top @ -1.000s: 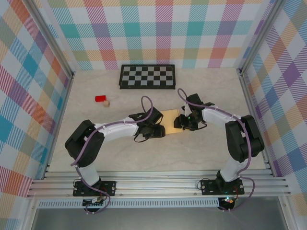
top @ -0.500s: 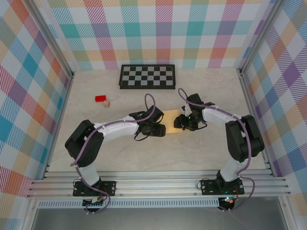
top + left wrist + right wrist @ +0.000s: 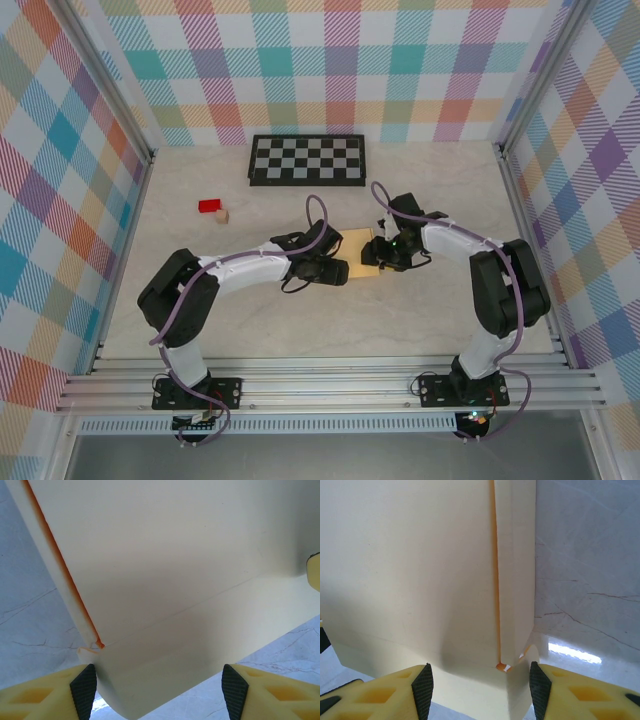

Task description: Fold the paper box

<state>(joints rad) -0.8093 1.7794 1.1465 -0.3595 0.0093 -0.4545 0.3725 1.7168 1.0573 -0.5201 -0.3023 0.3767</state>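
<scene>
From above, the paper box (image 3: 352, 243) is lying flat on the table (image 3: 420, 310) between the two grippers. The left gripper (image 3: 343, 270) is sitting at its near-left corner and the right gripper (image 3: 372, 256) at its right edge.

In the left wrist view, the box's flap is reaching in between the spread left fingers (image 3: 84, 682). A gap is showing beside the far pad, so this gripper is standing released.

In the right wrist view, the box is lying just ahead of and between the right fingers (image 3: 422, 682), with a folded strip running along its right side. Whether these jaws are pressing on it I cannot tell.
</scene>
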